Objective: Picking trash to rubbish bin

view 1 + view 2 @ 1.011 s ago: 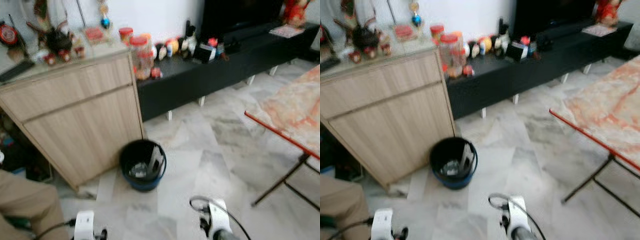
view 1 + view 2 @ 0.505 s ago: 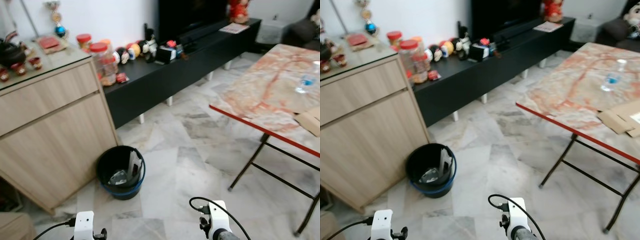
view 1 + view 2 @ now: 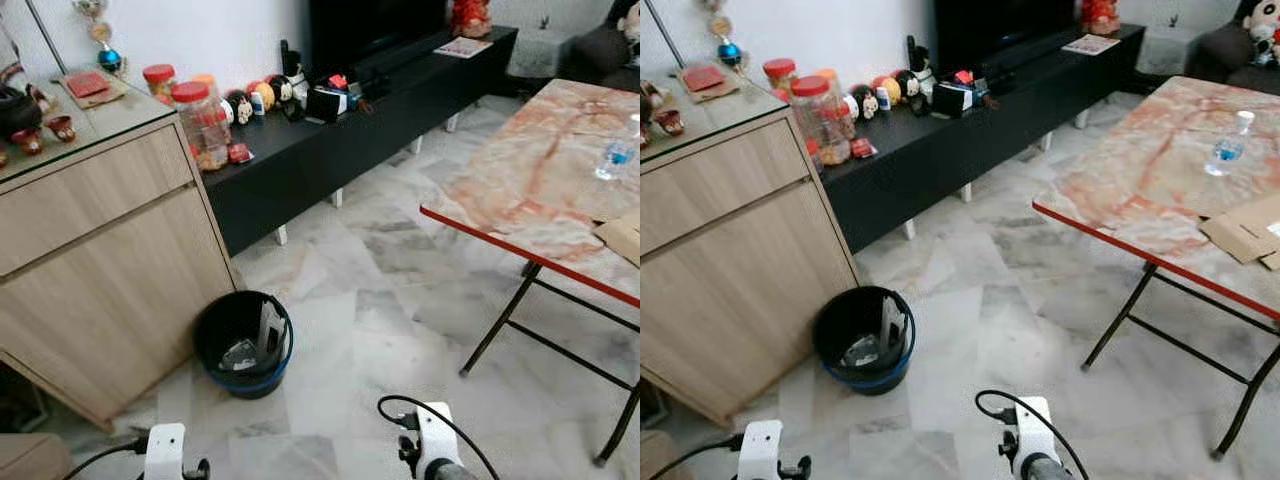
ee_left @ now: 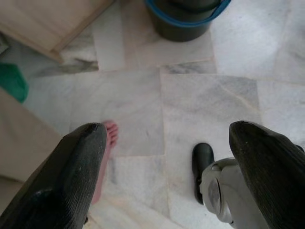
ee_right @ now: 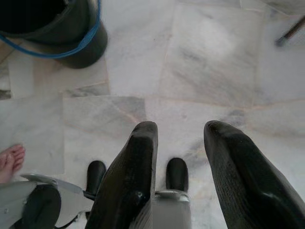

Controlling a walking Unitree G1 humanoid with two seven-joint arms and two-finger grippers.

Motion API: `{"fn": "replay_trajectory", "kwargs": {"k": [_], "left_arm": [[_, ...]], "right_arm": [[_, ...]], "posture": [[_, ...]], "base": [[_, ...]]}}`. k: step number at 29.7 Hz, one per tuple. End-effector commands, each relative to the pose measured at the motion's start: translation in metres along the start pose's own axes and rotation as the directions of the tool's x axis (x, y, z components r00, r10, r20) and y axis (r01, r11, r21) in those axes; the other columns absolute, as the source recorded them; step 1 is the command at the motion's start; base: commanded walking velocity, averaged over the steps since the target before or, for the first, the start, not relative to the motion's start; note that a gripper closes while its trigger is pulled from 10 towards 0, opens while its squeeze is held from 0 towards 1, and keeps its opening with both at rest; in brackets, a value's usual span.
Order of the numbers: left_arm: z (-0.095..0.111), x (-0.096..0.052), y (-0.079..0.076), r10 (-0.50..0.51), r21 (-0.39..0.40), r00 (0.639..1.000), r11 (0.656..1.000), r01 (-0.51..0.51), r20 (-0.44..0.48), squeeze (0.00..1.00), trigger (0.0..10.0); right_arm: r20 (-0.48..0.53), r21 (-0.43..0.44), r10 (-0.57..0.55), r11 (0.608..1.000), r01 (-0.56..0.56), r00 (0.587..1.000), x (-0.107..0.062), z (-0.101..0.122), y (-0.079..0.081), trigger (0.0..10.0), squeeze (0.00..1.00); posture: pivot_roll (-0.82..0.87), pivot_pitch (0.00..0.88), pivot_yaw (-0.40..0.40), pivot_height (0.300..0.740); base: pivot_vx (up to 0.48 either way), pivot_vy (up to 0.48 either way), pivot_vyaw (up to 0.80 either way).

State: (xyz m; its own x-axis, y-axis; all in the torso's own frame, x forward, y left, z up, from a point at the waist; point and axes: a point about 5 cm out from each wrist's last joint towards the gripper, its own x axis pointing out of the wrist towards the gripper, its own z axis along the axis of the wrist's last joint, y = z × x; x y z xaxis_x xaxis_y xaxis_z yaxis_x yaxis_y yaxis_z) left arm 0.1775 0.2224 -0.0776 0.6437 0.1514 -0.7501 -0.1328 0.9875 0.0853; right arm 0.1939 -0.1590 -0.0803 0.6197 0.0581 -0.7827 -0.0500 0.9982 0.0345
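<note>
The rubbish bin (image 3: 243,343) is black with a blue rim and stands on the marble floor against a wooden cabinet (image 3: 110,250). It holds some pale scraps. On the folding table (image 3: 1140,190) at the right stand a small water bottle (image 3: 1227,148) and flat cardboard pieces (image 3: 1245,230). Both arms hang low at my sides, the left arm (image 3: 165,455) and the right arm (image 3: 432,455). My left gripper (image 4: 171,181) is open wide above bare floor, with the bin (image 4: 188,19) ahead of it. My right gripper (image 5: 181,129) is open and holds nothing, and the bin (image 5: 57,33) lies beyond it.
A low black TV bench (image 3: 380,130) with jars and toys runs along the back wall. A person's bare foot (image 4: 106,148) stands on the floor close to my left side. The table's thin legs (image 3: 1120,320) reach out over the floor at the right.
The camera has swung right, bringing the table, bottle and cardboard into view. Both arms hang as before, and the bin has not moved.
</note>
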Motion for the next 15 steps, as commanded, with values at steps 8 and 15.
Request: {"fn": "replay_trajectory", "kwargs": {"k": [8,15], "left_arm": [[-0.0007,-0.0004,0.0032,0.015,0.003,1.0,1.0,-0.015,-0.002,0.0,10.0],[-0.0064,-0.002,0.0059,0.035,0.037,0.999,0.999,-0.034,-0.019,0.0,10.0]], "right_arm": [[-0.002,-0.018,0.009,1.0,-0.009,1.0,0.0005,0.0018,0.0008,10.0,0.0],[0.0,-0.021,0.004,1.0,-0.004,1.0,0.0009,0.0036,-0.0003,10.0,0.0]], "posture": [[0.11,0.0,0.061,0.74],[0.12,0.0,0.056,0.74]], "base": [[0.0,0.0,-0.79],[0.0,-0.142,-0.79]]}}
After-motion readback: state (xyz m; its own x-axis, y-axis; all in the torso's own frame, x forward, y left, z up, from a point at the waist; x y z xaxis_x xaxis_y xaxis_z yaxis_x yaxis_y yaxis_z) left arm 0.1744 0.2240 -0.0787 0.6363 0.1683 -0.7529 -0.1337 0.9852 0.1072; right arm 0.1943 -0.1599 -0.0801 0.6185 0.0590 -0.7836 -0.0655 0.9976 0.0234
